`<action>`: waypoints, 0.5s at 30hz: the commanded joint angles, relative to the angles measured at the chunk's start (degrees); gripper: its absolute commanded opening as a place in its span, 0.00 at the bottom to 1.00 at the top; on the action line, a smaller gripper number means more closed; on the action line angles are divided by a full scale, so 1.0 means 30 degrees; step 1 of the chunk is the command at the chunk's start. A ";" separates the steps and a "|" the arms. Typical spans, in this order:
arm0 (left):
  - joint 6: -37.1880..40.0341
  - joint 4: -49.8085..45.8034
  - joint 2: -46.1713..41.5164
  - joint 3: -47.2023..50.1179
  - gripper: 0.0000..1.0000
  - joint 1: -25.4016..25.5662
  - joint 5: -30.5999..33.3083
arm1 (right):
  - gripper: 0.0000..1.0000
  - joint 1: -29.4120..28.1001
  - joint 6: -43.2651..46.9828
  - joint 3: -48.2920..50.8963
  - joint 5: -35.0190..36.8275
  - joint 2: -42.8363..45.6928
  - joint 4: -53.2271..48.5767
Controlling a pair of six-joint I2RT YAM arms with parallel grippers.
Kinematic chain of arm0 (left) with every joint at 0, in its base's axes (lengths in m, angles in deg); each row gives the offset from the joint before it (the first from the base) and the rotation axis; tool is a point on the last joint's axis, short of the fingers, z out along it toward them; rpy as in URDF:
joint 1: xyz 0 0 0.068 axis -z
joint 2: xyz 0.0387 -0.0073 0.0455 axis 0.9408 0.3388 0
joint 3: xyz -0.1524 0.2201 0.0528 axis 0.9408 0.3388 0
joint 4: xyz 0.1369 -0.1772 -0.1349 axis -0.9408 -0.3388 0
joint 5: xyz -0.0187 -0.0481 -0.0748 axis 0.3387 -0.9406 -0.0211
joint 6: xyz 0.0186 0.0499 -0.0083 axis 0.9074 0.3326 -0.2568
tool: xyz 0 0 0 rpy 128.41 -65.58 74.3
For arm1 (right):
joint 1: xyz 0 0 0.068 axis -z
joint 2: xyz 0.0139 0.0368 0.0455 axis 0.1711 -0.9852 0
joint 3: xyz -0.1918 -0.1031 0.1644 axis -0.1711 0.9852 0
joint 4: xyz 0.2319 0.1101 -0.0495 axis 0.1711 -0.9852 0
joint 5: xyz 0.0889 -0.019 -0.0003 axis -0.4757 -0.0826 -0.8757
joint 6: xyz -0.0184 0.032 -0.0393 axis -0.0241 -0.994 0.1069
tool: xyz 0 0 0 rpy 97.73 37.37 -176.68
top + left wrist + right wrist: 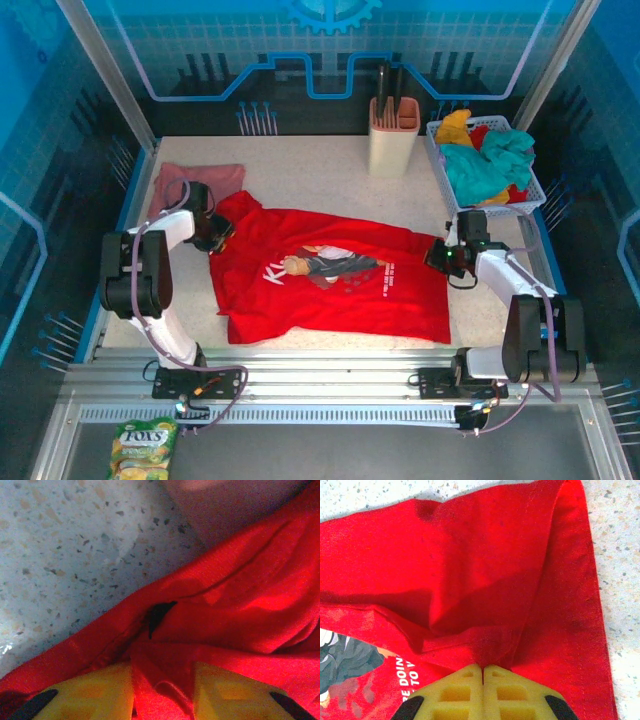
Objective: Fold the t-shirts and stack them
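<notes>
Two tools meet the red t-shirt (330,290), spread graphic-up on the bench (320,170), along its far edge. The right tool (483,672) is pinched shut on the right corner. The left tool (162,690) straddles a ridge of cloth, grip unclear. First fold, I judge: lift both ends evenly nearward. The pink t-shirt (195,180) lies far left.

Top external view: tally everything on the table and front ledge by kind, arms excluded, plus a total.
T-shirts: 2, the red t-shirt and the pink t-shirt
Utensil holder: 1
Basket of mixed clothes: 1
Candy bag: 1
Total: 5
</notes>
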 commanded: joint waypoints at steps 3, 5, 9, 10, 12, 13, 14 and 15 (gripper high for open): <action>0.0269 -0.0391 -0.0528 -0.0046 0.16 -0.0256 0.0155 | 0.00 0.0446 0.0227 -0.0784 -0.0278 -0.0113 -0.0008; 0.0408 -0.0544 -0.0674 -0.0114 0.12 -0.0258 0.0319 | 0.00 0.0512 0.0223 -0.0892 -0.0241 -0.0111 -0.0091; 0.0564 -0.0677 -0.1017 -0.0061 0.00 -0.0256 0.0259 | 0.00 0.0560 0.0121 -0.1018 -0.0307 -0.0083 -0.0215; 0.0620 -0.0652 -0.1145 -0.0032 0.00 -0.0256 0.0161 | 0.00 0.0568 0.0123 -0.1048 -0.0307 -0.0060 -0.0244; 0.0687 -0.0623 -0.1553 0.0072 0.00 -0.0256 -0.0050 | 0.00 0.0560 0.0018 -0.1110 -0.0318 -0.0024 -0.0296; 0.0648 -0.0468 -0.1884 0.0159 0.00 -0.0229 -0.0133 | 0.00 0.0562 -0.0005 -0.1207 -0.0340 0.0005 -0.0289; 0.0582 -0.0351 -0.2232 0.0206 0.00 -0.0227 -0.0224 | 0.00 0.0560 -0.0052 -0.1310 -0.0324 0.0005 -0.0317; 0.0471 -0.0321 -0.2668 0.0144 0.00 -0.0227 -0.0337 | 0.00 0.0545 -0.0093 -0.1526 -0.0296 0.0003 -0.0408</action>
